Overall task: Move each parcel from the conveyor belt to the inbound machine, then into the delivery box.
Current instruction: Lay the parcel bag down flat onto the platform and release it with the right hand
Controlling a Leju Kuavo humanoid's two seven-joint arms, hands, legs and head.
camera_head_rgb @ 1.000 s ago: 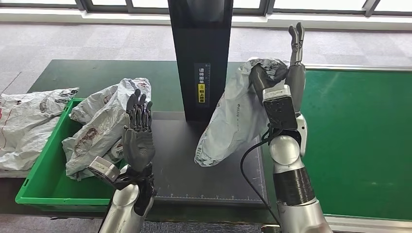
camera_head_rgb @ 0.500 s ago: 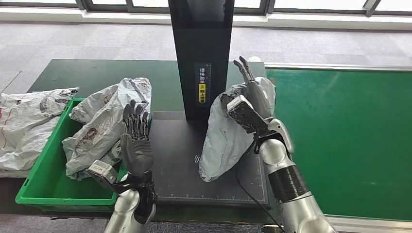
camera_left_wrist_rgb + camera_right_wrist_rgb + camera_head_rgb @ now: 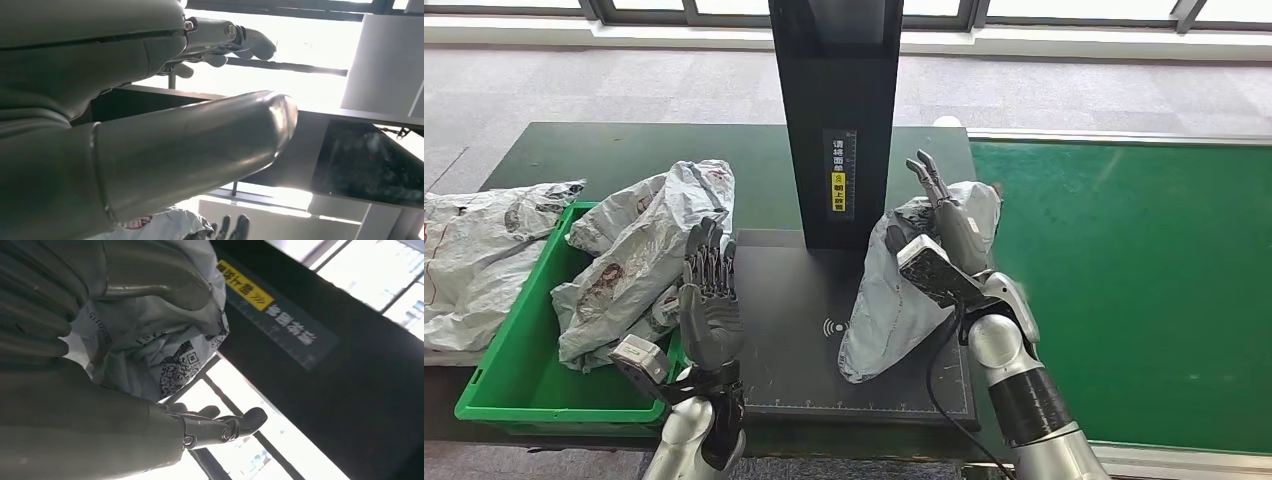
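A grey plastic parcel (image 3: 882, 300) stands tilted on the inbound machine's black platform (image 3: 789, 345), its lower end touching the platform near the scan mark. My right hand (image 3: 946, 218) holds its upper end, thumb in front and fingers behind. The right wrist view shows the thumb (image 3: 150, 285) pressed into the parcel (image 3: 155, 345), with a QR label showing. My left hand (image 3: 708, 292) is raised and open, fingers spread, between the platform and the green delivery box (image 3: 509, 375); it holds nothing. The left wrist view shows that hand (image 3: 125, 125) bare.
The machine's black column (image 3: 836, 110) with a yellow label rises behind the platform. Several grey parcels (image 3: 639, 250) are piled in the green box, and more (image 3: 474, 250) lie left of it. The green conveyor belt (image 3: 1144, 270) runs along the right.
My right hand has come down and leftward with the parcel, from beside the column to the platform, where its lower end now rests. My left hand has sunk slightly.
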